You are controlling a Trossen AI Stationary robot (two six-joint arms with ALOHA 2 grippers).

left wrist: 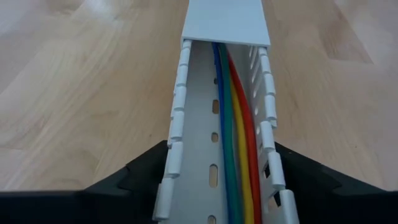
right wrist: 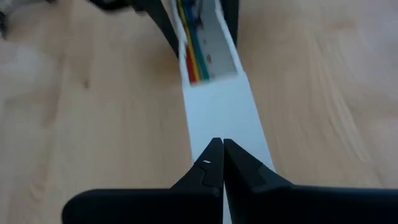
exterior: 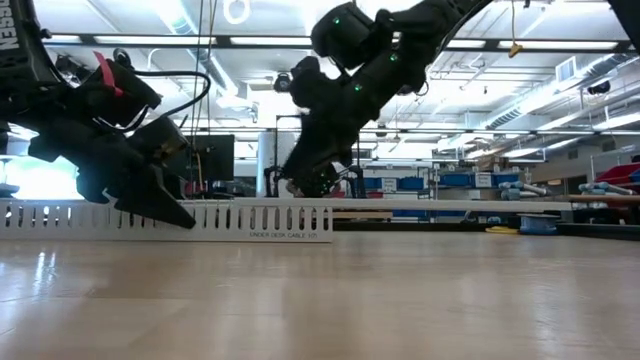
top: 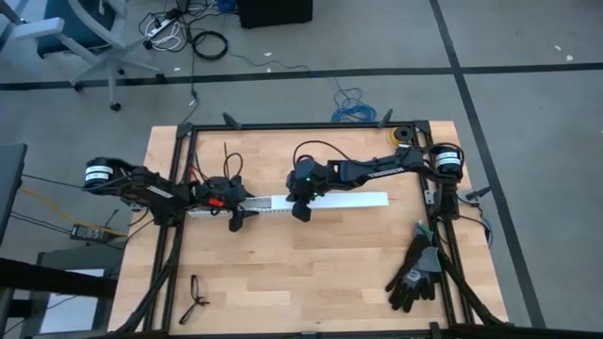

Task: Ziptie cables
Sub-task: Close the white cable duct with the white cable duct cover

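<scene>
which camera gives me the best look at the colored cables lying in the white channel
The left wrist view: the cables run blue, green, yellow and red along the open slotted channel and pass under its cover. The right wrist view shows only a short stretch. In the high and low views they can't be made out.

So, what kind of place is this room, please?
Probably a robotics lab or workshop: a wooden workbench with a black frame, an office chair and loose cables on the grey floor, and blue storage bins on shelves behind.
</scene>
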